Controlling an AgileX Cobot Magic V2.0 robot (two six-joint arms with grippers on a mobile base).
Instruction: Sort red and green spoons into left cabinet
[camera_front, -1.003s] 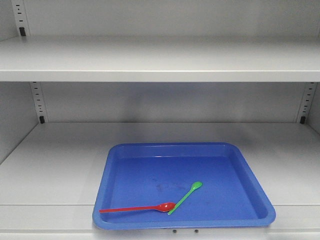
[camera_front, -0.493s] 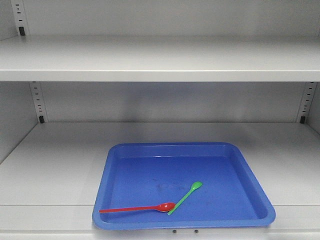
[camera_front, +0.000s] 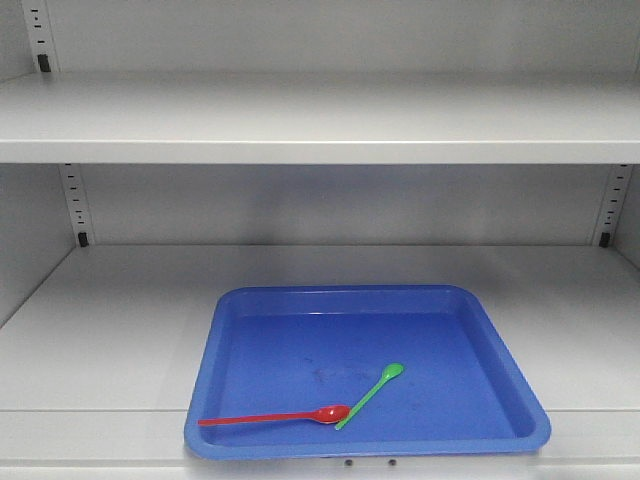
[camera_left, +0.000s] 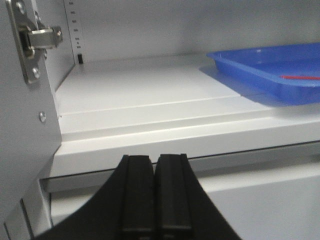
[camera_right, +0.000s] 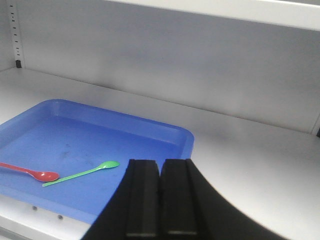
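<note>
Tray (camera_front: 500, 360) on cabinet (camera_front: 120, 330) shelf. Red spoon (camera_front: 275, 416) at tray's front-left, bowl touching green spoon (camera_front: 370, 396) just right. Left gripper (camera_left: 152, 195) and right gripper (camera_right: 160, 200) clenched, empty. Suggest opening before descent, pinching mid-handle.

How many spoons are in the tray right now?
2. The red spoon lies along the front edge of the blue tray, bowl pointing right. The green spoon lies diagonally just right of it, handle end by the red bowl. None appear hidden.
</note>
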